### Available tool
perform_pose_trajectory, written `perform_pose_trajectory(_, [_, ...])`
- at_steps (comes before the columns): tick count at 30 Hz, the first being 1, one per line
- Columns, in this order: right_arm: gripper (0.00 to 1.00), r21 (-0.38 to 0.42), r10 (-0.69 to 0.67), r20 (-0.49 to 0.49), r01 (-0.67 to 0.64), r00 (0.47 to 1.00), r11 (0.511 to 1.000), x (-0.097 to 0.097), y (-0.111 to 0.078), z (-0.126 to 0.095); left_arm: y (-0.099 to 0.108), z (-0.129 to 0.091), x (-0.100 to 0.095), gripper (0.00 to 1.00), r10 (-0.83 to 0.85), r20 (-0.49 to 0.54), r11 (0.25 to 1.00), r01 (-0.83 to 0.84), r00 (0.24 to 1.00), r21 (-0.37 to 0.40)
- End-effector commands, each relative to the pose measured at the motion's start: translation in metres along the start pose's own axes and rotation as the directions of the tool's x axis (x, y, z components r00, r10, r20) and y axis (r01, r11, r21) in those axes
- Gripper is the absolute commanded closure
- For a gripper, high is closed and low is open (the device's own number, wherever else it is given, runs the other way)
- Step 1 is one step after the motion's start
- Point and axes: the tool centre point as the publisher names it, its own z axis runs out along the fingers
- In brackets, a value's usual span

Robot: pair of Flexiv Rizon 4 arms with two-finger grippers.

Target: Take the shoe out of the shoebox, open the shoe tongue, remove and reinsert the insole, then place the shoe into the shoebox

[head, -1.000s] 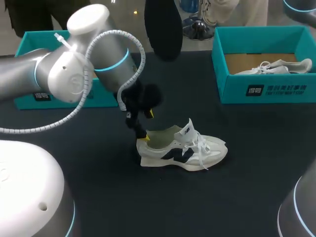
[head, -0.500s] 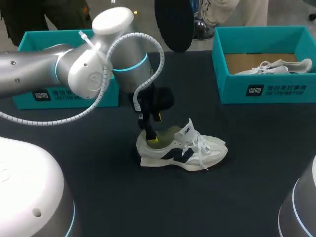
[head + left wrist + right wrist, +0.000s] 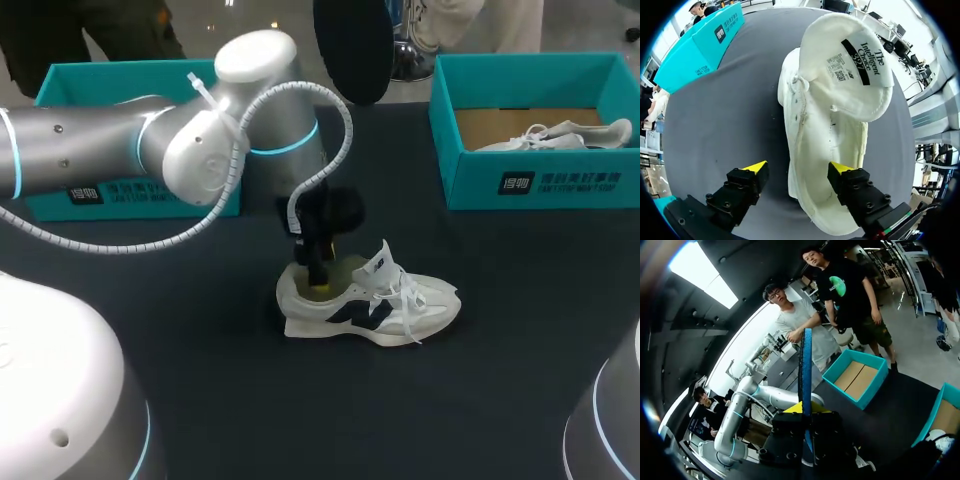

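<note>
The white sneaker (image 3: 370,305) lies on its sole in the middle of the dark worktop (image 3: 500,380), out of its box. Its heel is toward 9 o'clock and its toe toward 3 o'clock. Its tongue (image 3: 855,60) is folded up, so the mouth is wide open.

The left gripper (image 3: 318,285) is at the heel end with the fingers spread. One yellow tip is inside the shoe and the other is outside the side wall, so it pinches nothing. The right gripper (image 3: 806,412) is high above the worktop and pinches the dark insole (image 3: 350,45), which hangs at 12 o'clock from the sneaker.

I judge that the step in hand is the reinsertion. To do it well, the left gripper should close on the heel wall and hold the sneaker firm. The insole should then come down toe end first, at a low angle, and slide forward under the tongue before the heel part is pressed flat.

The left arm itself stands over the mouth of the shoe and may block the insole's way. A teal shoebox (image 3: 530,170) with another white shoe (image 3: 560,135) is at 2 o'clock, and a second teal box (image 3: 70,78) is at 10 o'clock. Both are well apart from the sneaker.
</note>
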Motion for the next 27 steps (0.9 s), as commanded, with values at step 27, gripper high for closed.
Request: perform_pose_trajectory(27, [1.0, 0.003, 0.002, 0.003, -0.002, 1.0, 1.0, 0.0, 0.001, 0.0, 0.003, 0.002, -0.004, 1.0, 0.129, -0.103, 0.991, -0.125, 0.986, 0.044])
